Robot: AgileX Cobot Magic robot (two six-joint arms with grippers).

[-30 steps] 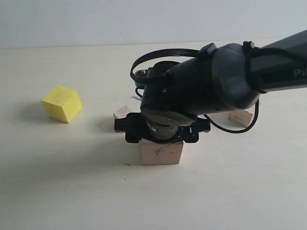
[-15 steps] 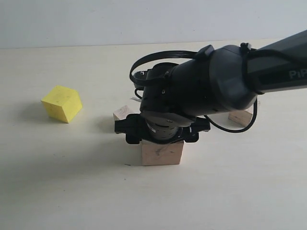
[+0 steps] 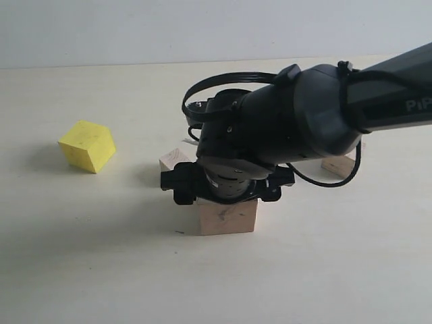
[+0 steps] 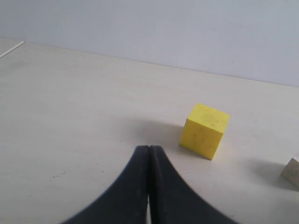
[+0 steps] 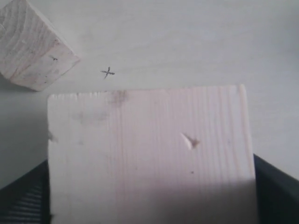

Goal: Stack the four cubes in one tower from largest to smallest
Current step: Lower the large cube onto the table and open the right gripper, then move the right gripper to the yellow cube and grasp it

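The large pale wood cube (image 3: 228,217) rests on the table, and in the right wrist view this cube (image 5: 149,154) fills the space between the black fingers (image 5: 23,198). My right gripper (image 3: 228,192) hovers low over it, open, one finger on each side. The yellow cube (image 3: 86,145) sits alone at the far left, and shows as the yellow cube (image 4: 204,130) just ahead of my shut left gripper (image 4: 148,149). A smaller wood cube (image 3: 172,159) lies just behind the large one. Another wood cube (image 3: 339,164) peeks out under the right arm.
The black right arm (image 3: 317,115) reaches in from the right and hides the table behind the large cube. A small pen cross (image 5: 108,72) marks the tabletop beside the smaller cube (image 5: 32,46). A pale wall borders the table's far edge.
The right gripper's jaws have eased wider, so more of the large cube's front face shows. The large cube has shifted slightly toward the front; the other cubes have not moved.
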